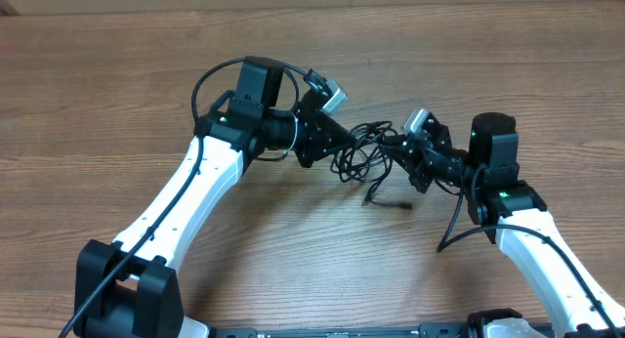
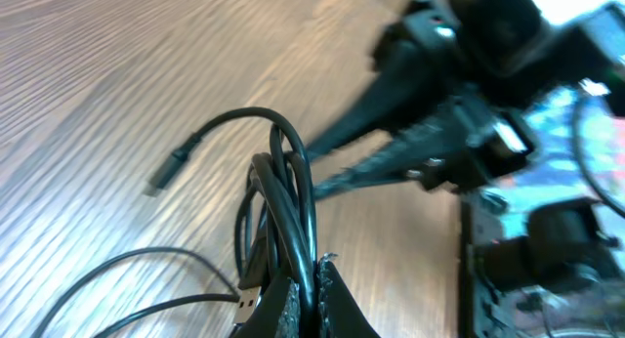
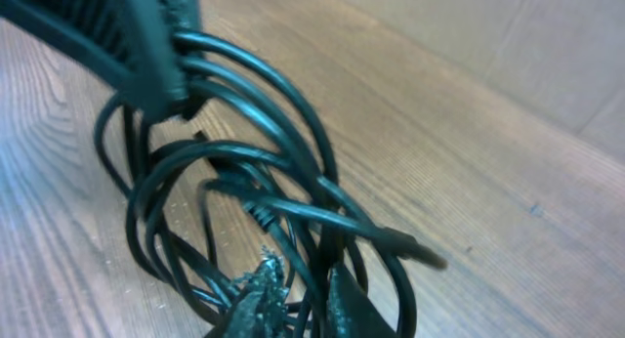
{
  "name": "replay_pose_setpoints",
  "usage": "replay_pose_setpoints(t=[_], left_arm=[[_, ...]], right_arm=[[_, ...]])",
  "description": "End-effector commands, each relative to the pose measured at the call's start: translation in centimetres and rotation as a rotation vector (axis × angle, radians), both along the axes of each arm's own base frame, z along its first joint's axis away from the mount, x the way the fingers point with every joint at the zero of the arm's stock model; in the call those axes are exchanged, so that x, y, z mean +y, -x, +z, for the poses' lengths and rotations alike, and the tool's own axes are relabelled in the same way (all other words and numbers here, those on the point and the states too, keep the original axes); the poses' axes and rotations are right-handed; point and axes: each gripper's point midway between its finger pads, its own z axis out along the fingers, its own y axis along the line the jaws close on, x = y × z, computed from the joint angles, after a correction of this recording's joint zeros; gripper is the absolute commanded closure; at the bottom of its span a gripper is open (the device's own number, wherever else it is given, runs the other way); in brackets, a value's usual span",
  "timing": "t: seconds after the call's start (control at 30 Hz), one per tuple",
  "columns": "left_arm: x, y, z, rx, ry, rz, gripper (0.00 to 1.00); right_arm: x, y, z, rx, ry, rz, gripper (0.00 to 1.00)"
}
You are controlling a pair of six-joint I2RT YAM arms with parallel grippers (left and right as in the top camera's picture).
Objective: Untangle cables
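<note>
Clamping the cables [image 1: 361, 147] from both sides: left gripper [image 1: 337, 143] and right gripper [image 1: 397, 149] are each pinching loops tight, tangle sitting between them, loose plug end [image 1: 404, 204] hanging above worktop [image 1: 293, 245].

Mid-frame: cables [image 1: 363, 147] between left pincer [image 1: 330, 143], at their left, and right pincer [image 1: 398, 152], at their right. One plug end [image 1: 406, 205] hangs above surface [image 1: 98, 64] below them.
</note>
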Motion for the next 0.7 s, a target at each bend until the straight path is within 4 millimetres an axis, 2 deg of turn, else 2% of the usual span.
replay_pose_setpoints(t=[0.0, 0.07, 0.23, 0.3, 0.37, 0.47, 0.67], left_arm=[[0.8, -1.6, -1.4, 0.049, -0.08, 0.136, 0.96], [1.0, -1.8, -1.6, 0.057, -0.09, 0.158, 0.96], [0.8, -1.7, -1.4, 0.064, -0.078, 0.152, 0.96], [0.5, -1.4, -1.0, 0.07, -0.055, 0.129, 0.96], [0.3, -1.1, -0.7, 0.073, -0.034, 0.109, 0.96], [-0.1, -0.5, -0.2, 0.054, -0.002, 0.054, 0.96], [-1.0, 1.2, 1.6, 0.033, 0.101, -0.074, 0.95]], right_arm=[[0.1, 0.1, 0.7, -0.008, -0.004, 0.006, 0.94], [0.1, 0.4, 0.5, 0.009, -0.006, 0.012, 0.96], [0.1, 0.6, 0.3, 0.025, -0.007, 0.017, 0.96], [0.1, 0.6, 0.3, 0.024, -0.007, 0.016, 0.79], [0.1, 0.5, 0.4, 0.018, -0.007, 0.016, 0.58], [0.2, 0.3, 0.7, -0.003, -0.01, 0.016, 0.44], [0.2, -0.2, 1.5, -0.047, -0.015, 0.016, 0.44]])
